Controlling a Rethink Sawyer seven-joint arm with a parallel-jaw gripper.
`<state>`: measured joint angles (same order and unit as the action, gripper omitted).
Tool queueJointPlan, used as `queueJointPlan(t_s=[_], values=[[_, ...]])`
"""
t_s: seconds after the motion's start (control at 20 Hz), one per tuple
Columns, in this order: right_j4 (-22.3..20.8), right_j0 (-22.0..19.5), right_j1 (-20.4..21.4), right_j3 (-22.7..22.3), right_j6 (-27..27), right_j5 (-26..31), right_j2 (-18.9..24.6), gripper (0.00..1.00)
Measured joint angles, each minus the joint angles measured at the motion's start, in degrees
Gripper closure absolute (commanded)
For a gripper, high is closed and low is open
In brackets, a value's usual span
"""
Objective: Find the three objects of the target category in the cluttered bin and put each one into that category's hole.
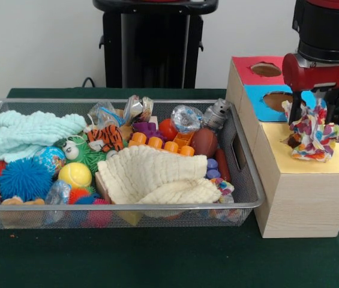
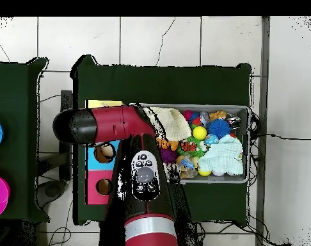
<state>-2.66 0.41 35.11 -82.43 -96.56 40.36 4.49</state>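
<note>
Starting at the near edge, the green-covered bench [image 1: 157, 258] carries a wire mesh bin [image 1: 244, 180] crowded with small items. A cream cloth [image 1: 151, 177] lies at the front of the pile. Beside it sit a yellow ball [image 1: 75, 174] and a blue spiky ball [image 1: 24, 179]. Further back lie a toy tiger [image 1: 106, 138], a row of orange blocks [image 1: 160, 143], a brown toy football [image 1: 204, 142] and a pale green cloth [image 1: 31, 132].

To the side of the bin stands a wooden box [image 1: 301, 204] with three coloured top panels: yellow nearest, then blue, then red. The blue and red panels each show a round hole; no hole can be made out in the yellow one.

The gripper [image 1: 309, 120] hangs above the box, roughly over the join of the yellow and blue panels. Its fingers are open around a multicoloured crumpled toy [image 1: 313, 135], which rests on the box top.

Handling, as a judgement: the crumpled toy looks light, soft and limp, not fragile. Its crumpled folds will sag and swing. Grip at the thick middle, not a loose fold. The crumpled surface should resist slipping. Loose folds may catch on a hole rim, so the bulk should be centred over the hole before release.

In the overhead view the arm [image 2: 145, 186] covers the box, and the toy is hidden.
</note>
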Motion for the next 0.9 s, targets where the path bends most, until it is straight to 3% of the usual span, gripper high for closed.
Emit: queueJointPlan(t_s=[0.9], values=[[0.62,-0.01,2.20,2.46,0.00,3.48,-0.64,0.00]])
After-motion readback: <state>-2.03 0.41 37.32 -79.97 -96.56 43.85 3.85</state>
